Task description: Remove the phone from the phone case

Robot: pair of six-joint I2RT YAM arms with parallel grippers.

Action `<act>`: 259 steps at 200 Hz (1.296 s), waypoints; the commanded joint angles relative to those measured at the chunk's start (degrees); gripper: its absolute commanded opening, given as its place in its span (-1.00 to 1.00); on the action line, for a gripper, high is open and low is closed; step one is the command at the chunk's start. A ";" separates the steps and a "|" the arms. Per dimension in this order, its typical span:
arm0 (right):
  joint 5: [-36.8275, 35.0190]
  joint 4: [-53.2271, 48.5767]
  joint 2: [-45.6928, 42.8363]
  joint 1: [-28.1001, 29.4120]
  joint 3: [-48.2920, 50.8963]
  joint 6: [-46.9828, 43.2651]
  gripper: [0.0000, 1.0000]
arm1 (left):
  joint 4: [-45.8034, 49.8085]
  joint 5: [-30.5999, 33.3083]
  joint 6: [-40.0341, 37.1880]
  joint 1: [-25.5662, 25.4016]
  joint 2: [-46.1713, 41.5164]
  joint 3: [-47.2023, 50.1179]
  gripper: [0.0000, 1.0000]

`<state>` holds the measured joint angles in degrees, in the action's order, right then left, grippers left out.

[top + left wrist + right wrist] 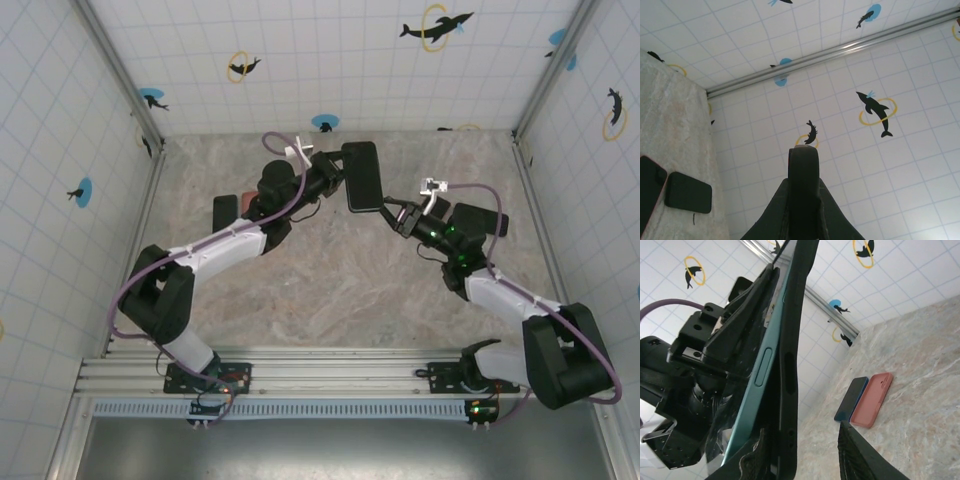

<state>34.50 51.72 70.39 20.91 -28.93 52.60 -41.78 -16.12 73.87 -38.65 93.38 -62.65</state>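
The phone has a teal edge and sits in a black case. It is held tilted above the table's far middle, where the cased phone shows as a dark slab. The case's edge is clamped in my left gripper, which is shut on it; this left gripper holds it from the left. Along the side, the teal edge stands slightly apart from the case wall. My right gripper is open, with the case's lower end inside the gap against its left finger. The right gripper sits below the phone's near corner.
A blue phone and a pink case lie side by side on the marble table behind the left arm, near the left wall. A dark flat slab and a red-rimmed phone lie by the wall.
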 commanded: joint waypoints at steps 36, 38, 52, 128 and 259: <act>-4.00 8.93 1.76 2.78 -1.09 11.00 -0.23 | -2.90 8.97 2.02 -2.62 -2.78 2.17 -1.00; -4.44 9.23 1.81 2.92 -1.08 11.58 -0.22 | -3.21 9.28 2.30 -2.71 -2.73 2.31 -1.00; -7.44 10.43 1.86 4.71 -1.04 15.35 -0.21 | -4.80 11.11 4.27 -3.33 -2.51 3.16 -1.00; -15.98 15.13 2.43 7.97 -0.12 27.91 -0.36 | -6.99 15.54 7.90 -4.42 -2.38 6.12 -1.00; -17.50 19.97 2.78 7.02 2.90 32.69 -0.88 | -1.60 16.74 5.21 -4.24 -5.47 8.47 0.14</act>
<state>18.70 64.60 73.32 28.36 -26.76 84.20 -45.21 0.71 80.71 -42.72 90.63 -54.06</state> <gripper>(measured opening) 0.092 0.469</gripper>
